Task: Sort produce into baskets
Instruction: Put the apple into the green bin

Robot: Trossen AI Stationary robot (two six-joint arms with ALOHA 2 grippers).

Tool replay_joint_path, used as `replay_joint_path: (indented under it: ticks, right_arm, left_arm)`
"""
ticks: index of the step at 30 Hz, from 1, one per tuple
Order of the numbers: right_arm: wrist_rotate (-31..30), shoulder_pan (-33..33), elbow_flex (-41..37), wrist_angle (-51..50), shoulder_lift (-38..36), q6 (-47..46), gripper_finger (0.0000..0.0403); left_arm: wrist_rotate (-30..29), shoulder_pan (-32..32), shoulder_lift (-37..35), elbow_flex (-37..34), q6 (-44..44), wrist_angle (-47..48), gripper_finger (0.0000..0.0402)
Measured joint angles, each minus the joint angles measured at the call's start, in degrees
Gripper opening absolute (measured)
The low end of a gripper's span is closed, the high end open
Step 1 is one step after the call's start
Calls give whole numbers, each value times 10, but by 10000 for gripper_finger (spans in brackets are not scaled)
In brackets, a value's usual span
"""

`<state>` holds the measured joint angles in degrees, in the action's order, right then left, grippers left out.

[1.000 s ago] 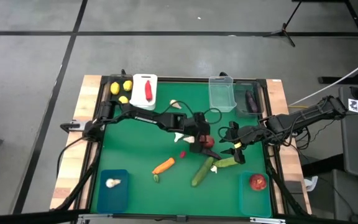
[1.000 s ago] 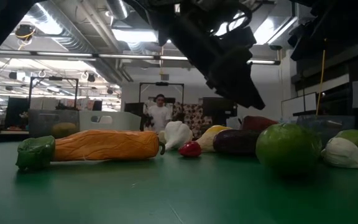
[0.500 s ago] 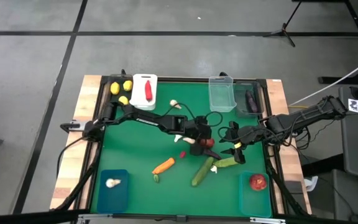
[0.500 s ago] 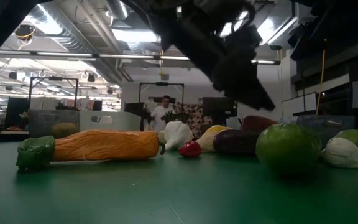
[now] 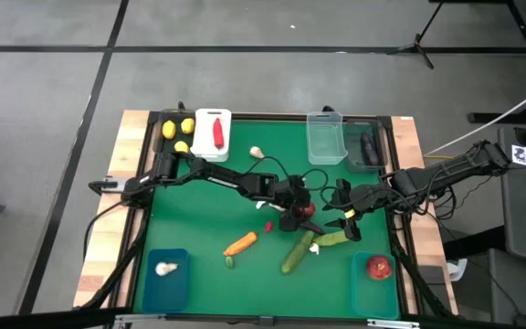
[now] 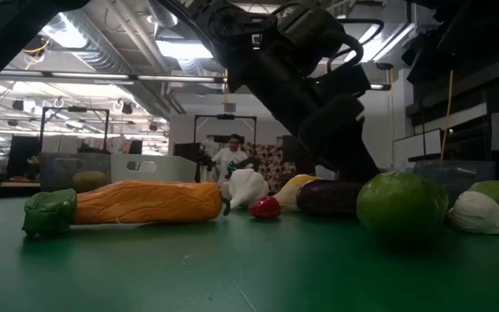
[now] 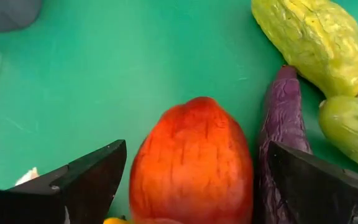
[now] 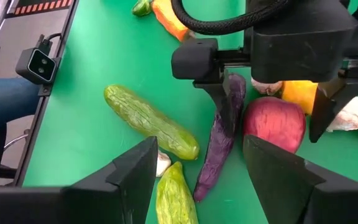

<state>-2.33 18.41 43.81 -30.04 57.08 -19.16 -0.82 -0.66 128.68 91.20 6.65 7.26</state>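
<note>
A round red fruit [image 7: 191,168] lies on the green table [image 5: 199,210] near its middle. My left gripper [image 7: 194,152] is low over it, open, one finger on either side; it also shows in the right wrist view [image 8: 272,134]. A dark purple eggplant [image 7: 283,134] lies along the fruit, under or beside one finger [image 8: 229,109]. A lemon [image 8: 298,94] and a garlic bulb [image 8: 356,118] lie close behind. My right gripper [image 5: 343,208] is open and empty, just right of the pile, above two green cucumbers [image 8: 151,121]. My left gripper points down with its open fingers [image 7: 92,177] on either side of the red fruit. I cannot tell whether they touch the fruit or the eggplant beside it.
A carrot [image 5: 240,243], a small red chili [image 5: 268,227] and a cucumber [image 5: 296,253] lie nearer. Far edge: lemons [image 5: 178,132], a white bin [image 5: 213,117] with a chili, a clear bin [image 5: 326,137], a dark bin [image 5: 369,148]. Near edge: two teal bins [image 5: 165,279] [image 5: 377,283].
My left gripper has come down and a little toward the table's near right, onto the red fruit, so that its open fingers now stand around it. The produce has not moved.
</note>
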Motion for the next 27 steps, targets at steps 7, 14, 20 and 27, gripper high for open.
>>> replay_joint_path:
  ticks: [7,14,20,27]
  right_arm:
    - [0,0,0,0,0,-1,237]
    - [0,0,0,2,0,-5,237]
    - [-11,0,0,4,0,-7,237]
    - [-11,0,0,3,0,-15,237]
  left_arm:
    - [30,17,5,-1,-43,59,330]
    - [32,12,3,-2,-43,41,258]
    - [6,11,3,-2,-53,28,209]
    - [-12,8,2,-2,-68,-24,202]
